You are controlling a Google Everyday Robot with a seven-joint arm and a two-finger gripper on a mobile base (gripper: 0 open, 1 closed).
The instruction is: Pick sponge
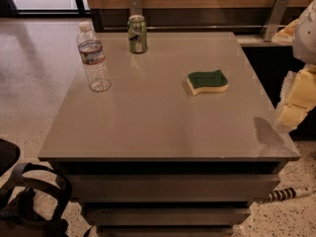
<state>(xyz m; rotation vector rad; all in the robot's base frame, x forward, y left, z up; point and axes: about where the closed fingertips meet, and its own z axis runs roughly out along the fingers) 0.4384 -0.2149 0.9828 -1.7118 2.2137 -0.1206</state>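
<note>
The sponge [208, 82] lies flat on the grey table [148, 127], right of the middle, with its dark green top up over pale yellow foam. My gripper [291, 113] shows at the right edge of the view as pale yellow and white parts. It hangs beside the table's right edge, to the right of the sponge and a little nearer, well apart from it, and holds nothing that I can see.
A clear plastic water bottle [94, 58] stands at the table's left. A green soda can [137, 33] stands at the back edge. A dark bag with straps [29, 201] lies on the floor at lower left. A striped rod [286, 194] lies on the floor at lower right.
</note>
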